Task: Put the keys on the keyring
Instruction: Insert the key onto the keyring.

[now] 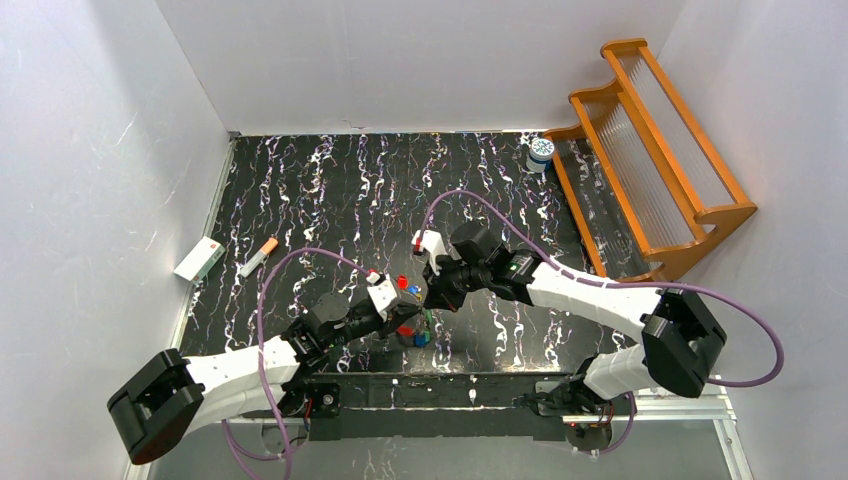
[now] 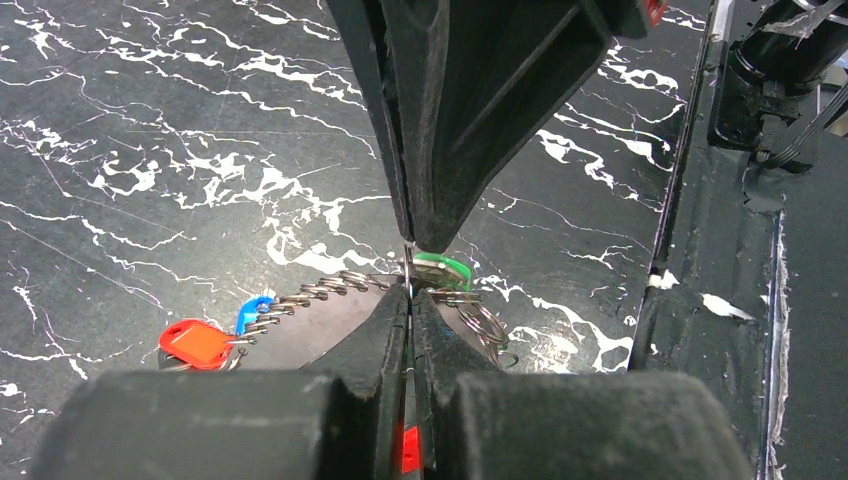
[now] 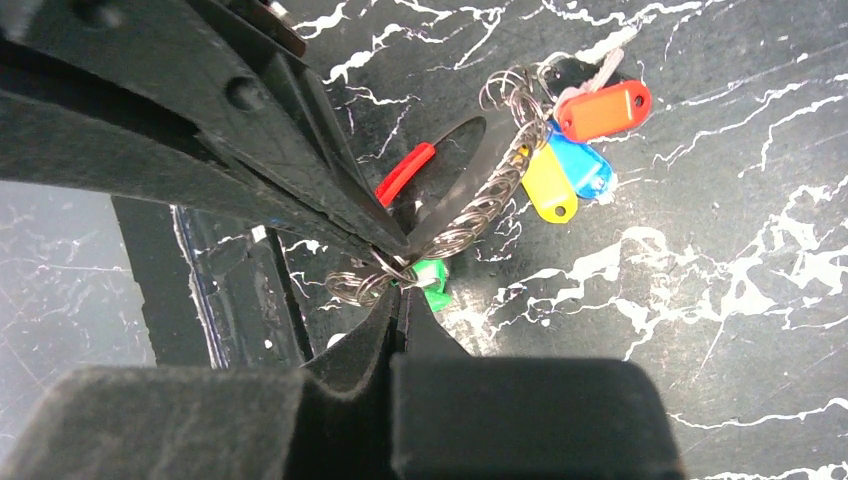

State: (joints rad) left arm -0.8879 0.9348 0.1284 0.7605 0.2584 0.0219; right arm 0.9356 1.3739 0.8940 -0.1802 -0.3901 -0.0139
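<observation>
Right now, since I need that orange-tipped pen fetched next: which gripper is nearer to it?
Left, narrowly. Both pinch the keyring, right of the pen; the left gripper sits on the pen's side, the right gripper just beyond.

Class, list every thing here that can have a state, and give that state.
left gripper, shut on the keyring
right gripper, shut on the keyring
keyring, pinched between both grippers
keys, red, yellow and blue strung on the keyring
green key, beside the gripper tips, attachment unclear
jar, upright, untouched
stick, lying flat
</observation>
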